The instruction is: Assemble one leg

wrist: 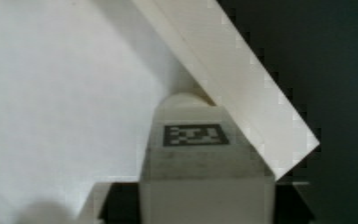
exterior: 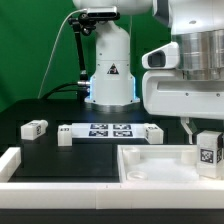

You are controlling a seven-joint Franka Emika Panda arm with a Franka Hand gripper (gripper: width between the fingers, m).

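Observation:
My gripper (exterior: 207,143) is shut on a leg (exterior: 208,152), a small white block with a black-and-white tag, and holds it at the exterior view's right, at the near right corner of the large white tray-like part (exterior: 150,165). In the wrist view the leg (wrist: 201,150) stands between my dark fingers (wrist: 119,203), its tip against the tray's raised rim (wrist: 229,70). Another leg (exterior: 35,128) lies on the black table at the exterior view's left.
The marker board (exterior: 108,131) lies flat mid-table with white blocks at each end (exterior: 64,135) (exterior: 155,134). A white border wall (exterior: 10,160) edges the table's front left. The robot base (exterior: 108,70) stands behind.

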